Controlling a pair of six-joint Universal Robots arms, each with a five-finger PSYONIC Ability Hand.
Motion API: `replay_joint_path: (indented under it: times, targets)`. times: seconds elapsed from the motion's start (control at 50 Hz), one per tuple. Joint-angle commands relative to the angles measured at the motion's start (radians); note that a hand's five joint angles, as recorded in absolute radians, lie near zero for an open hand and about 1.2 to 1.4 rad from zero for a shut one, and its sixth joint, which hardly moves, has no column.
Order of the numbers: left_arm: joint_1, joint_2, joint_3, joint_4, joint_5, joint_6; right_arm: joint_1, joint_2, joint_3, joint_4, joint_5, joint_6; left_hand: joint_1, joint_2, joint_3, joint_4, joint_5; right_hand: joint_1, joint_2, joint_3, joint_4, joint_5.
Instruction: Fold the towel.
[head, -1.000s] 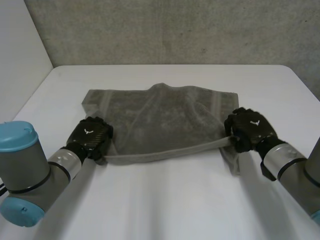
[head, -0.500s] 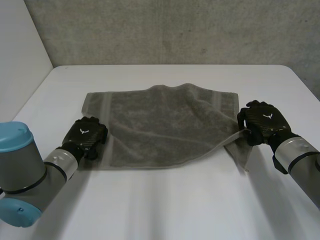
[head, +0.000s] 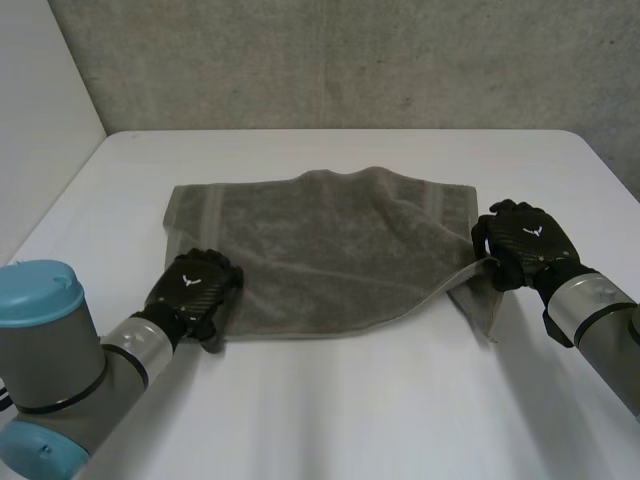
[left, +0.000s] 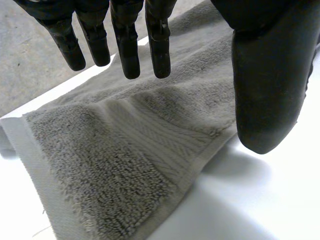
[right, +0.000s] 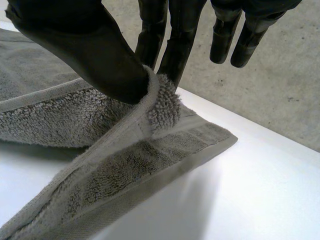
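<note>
Left hand (head: 195, 290), lower left of the head frame, is set at the towel's (head: 320, 250) near left corner; in its wrist view the fingers (left: 124, 40) are held straight above the pile, nothing gripped. The towel is spread mid-frame on the white table (head: 350, 400). Right hand (head: 522, 245), at right, is closed on a raised edge: thumb (right: 85, 50) clamping the hem, a pinch left unclear by the head view. Fold judged barely begun; next, the left corner needs grasping.
</note>
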Motion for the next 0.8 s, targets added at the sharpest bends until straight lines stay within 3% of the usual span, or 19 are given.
replay_joint_path:
  times: [0.02, 0.36, 0.56, 0.66, 0.8]
  targets:
    - [0.027, -0.025, 0.023, 0.000, -0.002, 0.002, -0.003, 0.000, 0.001, -0.001, -0.001, 0.000, -0.047, -0.039, -0.044, -0.052, -0.001, 0.080, 0.107, -0.006, -0.007, 0.066]
    - [0.013, -0.101, 0.075, 0.000, -0.014, 0.002, 0.000, -0.002, 0.007, -0.001, -0.002, -0.001, 0.018, 0.026, -0.044, -0.052, 0.064, 0.080, 0.107, -0.006, -0.007, 0.066]
    - [0.019, -0.119, 0.101, 0.000, -0.015, 0.002, 0.001, 0.000, 0.006, -0.001, -0.005, -0.005, 0.476, 0.484, -0.044, -0.052, 0.522, 0.080, 0.107, -0.006, -0.007, 0.066]
    - [0.018, -0.118, 0.119, -0.001, -0.015, -0.003, 0.000, 0.000, 0.006, -0.001, -0.013, -0.005, 0.944, 0.952, -0.044, -0.052, 0.990, 0.080, 0.107, -0.006, -0.007, 0.066]
    - [0.016, -0.096, 0.121, -0.003, -0.014, -0.004, -0.002, 0.000, 0.003, 0.003, -0.016, -0.005, 0.948, 0.956, -0.044, -0.052, 0.994, 0.080, 0.107, -0.006, -0.007, 0.066]
